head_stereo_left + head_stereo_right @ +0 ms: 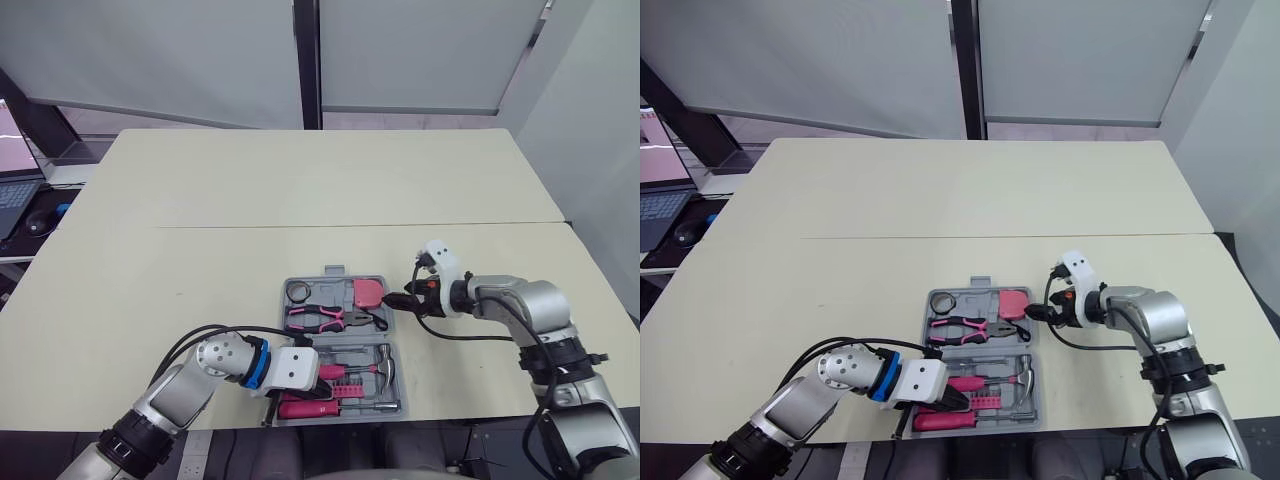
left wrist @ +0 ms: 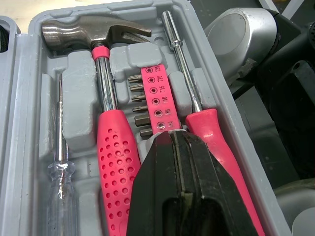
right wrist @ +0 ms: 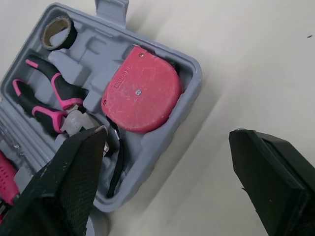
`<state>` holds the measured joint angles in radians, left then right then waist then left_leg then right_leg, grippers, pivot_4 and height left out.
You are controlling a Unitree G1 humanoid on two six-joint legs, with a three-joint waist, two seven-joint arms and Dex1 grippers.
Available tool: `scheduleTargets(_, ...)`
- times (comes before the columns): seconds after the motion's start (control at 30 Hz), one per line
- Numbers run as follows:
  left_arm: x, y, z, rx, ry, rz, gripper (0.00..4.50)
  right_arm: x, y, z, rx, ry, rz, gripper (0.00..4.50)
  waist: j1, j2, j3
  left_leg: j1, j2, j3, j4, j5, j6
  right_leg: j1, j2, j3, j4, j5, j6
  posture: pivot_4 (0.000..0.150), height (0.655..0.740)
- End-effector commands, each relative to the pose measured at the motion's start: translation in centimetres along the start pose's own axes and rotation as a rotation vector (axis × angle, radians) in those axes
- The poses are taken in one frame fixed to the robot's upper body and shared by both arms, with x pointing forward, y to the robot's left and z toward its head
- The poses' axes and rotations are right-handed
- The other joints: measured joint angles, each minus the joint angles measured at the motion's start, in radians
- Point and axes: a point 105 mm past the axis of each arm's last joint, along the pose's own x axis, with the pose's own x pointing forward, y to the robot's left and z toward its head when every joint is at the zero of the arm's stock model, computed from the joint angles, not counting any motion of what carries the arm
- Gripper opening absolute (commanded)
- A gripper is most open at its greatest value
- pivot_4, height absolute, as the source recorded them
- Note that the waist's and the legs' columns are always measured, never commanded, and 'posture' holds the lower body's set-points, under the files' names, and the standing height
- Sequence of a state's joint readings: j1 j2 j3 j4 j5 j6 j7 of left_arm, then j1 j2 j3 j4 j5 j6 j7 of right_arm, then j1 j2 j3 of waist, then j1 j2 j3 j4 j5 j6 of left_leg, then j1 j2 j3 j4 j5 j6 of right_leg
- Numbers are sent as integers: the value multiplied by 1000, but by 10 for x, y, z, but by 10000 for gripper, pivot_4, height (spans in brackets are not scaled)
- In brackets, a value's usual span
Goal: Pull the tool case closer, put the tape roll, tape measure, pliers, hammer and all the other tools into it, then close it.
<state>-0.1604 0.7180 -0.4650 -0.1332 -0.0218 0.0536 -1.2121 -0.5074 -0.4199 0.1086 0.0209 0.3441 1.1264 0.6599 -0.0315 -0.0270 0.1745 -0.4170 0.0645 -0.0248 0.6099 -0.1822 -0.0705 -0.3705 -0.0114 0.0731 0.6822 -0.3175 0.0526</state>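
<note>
Right, the tool case point(image 1: 335, 271) lies open on the table point(image 1: 300, 190) at its near edge, between my two arms; the lid is not yet closed. In its far half I see the tape roll point(image 1: 299, 291) in the far left corner, the pliers point(image 1: 318, 318) on the near side of it, and the tape measure point(image 3: 142, 96) in the far right pocket. In the near half the hammer point(image 2: 114, 147) lies in its slot with its head to the right; a pink bit holder point(image 2: 156, 98) sits just beside it on the near side; a pink-handled screwdriver point(image 2: 206, 128) lies nearest of all; a clear-handled screwdriver point(image 2: 61, 172) lies on the hammer's far side.

My left gripper point(image 2: 172, 140) reaches in from the left over the near half; its fingers point(image 2: 206, 196) are pressed together with nothing between them, the tips at the left end of the bit holder, between the hammer's handle and the pink screwdriver handle; whether they touch the tray I cannot tell.

My right gripper point(image 3: 167, 132) hangs at the case's right side, spread wide and empty; one finger point(image 3: 74, 182) is over the inside of the case by the pliers' nose, the other over bare table right of the case, so the right wall lies between them; it is near the tape measure, not touching it.
</note>
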Motion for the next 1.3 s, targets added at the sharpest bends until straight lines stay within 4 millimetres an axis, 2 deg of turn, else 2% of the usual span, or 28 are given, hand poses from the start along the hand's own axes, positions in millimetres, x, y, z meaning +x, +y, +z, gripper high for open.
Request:
scheduleTargets(0.03,1,-5,-16,-39,60,-13,0,11,-2,10,-3,-25,-46,44453,-1,0,0,0,0,0,0,0,0,0,0,0,0,0,0,1500,7400)
scheduleTargets(0.17,1,-7,-20,-43,63,-20,0,28,-2,5,40,2,-43,44453,-1,1,-1,0,0,0,0,0,0,0,0,0,0,0,0,1500,7400)
scheduleTargets(0.3,0,-13,-28,-48,75,-34,0,40,18,4,78,36,66,44453,-2,2,-3,1,1,0,0,0,0,0,1,0,0,0,0,1500,7400)
scheduleTargets(0.47,1,-18,-34,-52,91,-55,0,45,31,11,119,26,162,44453,-5,4,-7,1,1,0,0,0,0,0,1,0,0,0,0,1500,7400)
scheduleTargets(0.73,3,-23,-39,-57,101,-75,0,34,43,42,91,-101,341,44453,-22,5,-7,1,2,0,-1,0,0,-1,2,1,0,0,-1,1500,7400)
scheduleTargets(0.97,5,-26,-44,-58,108,-85,0,31,56,46,-8,-108,453,44453,-30,8,-8,1,2,0,-1,0,0,-1,3,1,0,-1,0,1500,7400)
scheduleTargets(1.3,6,-31,-48,-64,109,-84,0,16,73,63,-252,-161,552,44453,-25,10,-9,1,2,0,-1,0,0,-1,3,1,0,-1,0,1500,7400)
